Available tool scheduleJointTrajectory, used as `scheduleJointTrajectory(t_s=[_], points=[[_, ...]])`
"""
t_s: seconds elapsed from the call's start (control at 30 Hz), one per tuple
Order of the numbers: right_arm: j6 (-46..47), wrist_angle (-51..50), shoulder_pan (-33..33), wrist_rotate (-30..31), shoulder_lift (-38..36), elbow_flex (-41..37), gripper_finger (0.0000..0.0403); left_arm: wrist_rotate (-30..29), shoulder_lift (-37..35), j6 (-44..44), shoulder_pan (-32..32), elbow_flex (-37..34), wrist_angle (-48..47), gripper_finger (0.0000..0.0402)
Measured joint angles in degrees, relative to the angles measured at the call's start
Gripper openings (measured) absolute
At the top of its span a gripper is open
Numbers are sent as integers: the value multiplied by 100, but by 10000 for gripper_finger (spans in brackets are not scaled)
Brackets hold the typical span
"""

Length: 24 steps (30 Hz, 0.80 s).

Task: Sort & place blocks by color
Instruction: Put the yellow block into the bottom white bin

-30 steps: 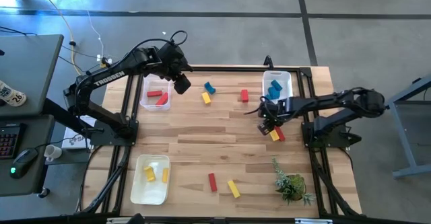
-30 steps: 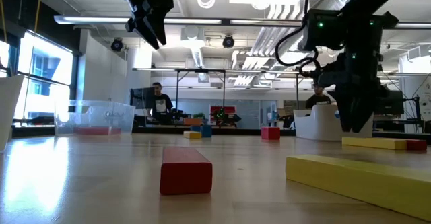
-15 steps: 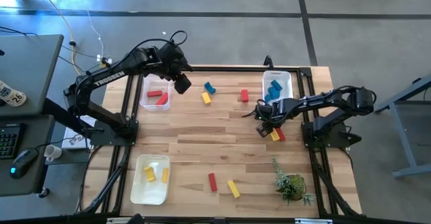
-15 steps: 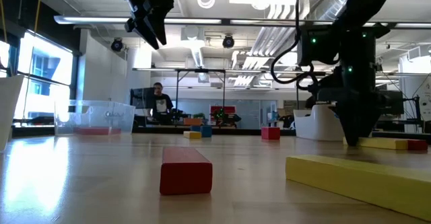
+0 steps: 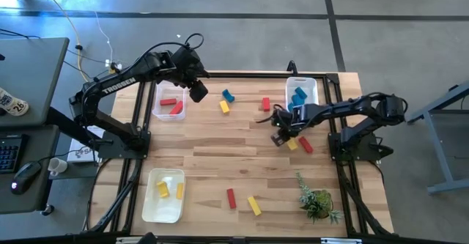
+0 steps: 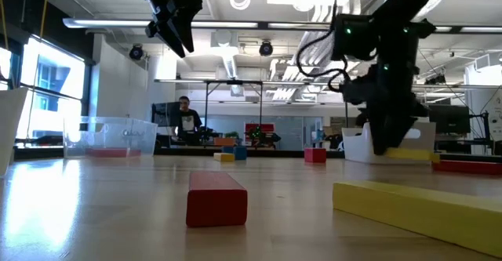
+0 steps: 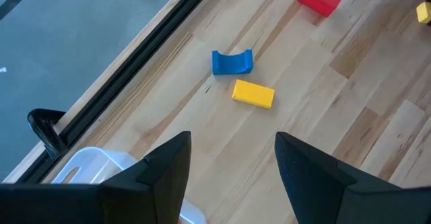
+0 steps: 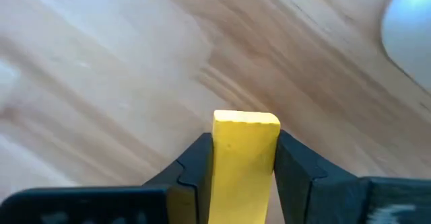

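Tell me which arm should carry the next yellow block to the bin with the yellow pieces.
The left. The right gripper is already shut on a yellow block, so it only needs to pass it to the left arm, on the yellow bin's side. The left gripper hangs open and empty near the red bin.

— Where are the bins?
— On the worktop (image 5: 220, 163): one bin (image 5: 169, 102) at ten o'clock, another (image 5: 163, 195) at seven, a third (image 5: 301, 92) at two.
— The plant (image 5: 316, 198)?
— Four o'clock.
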Motion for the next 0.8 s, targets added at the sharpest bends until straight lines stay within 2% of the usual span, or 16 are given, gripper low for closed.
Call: scheduleJointTrajectory(t_s=[0.23,0.53,0.8], points=[[-436,89,-26,51,-2,715,96,-2,0,-143,1,0,-4,206],[-904,109,-38,596,-4,1831,96,-41,0,-392,1,0,-1,250],[-1233,172,-313,1009,-8,2710,96,-76,0,-398,-165,0,258,255]])
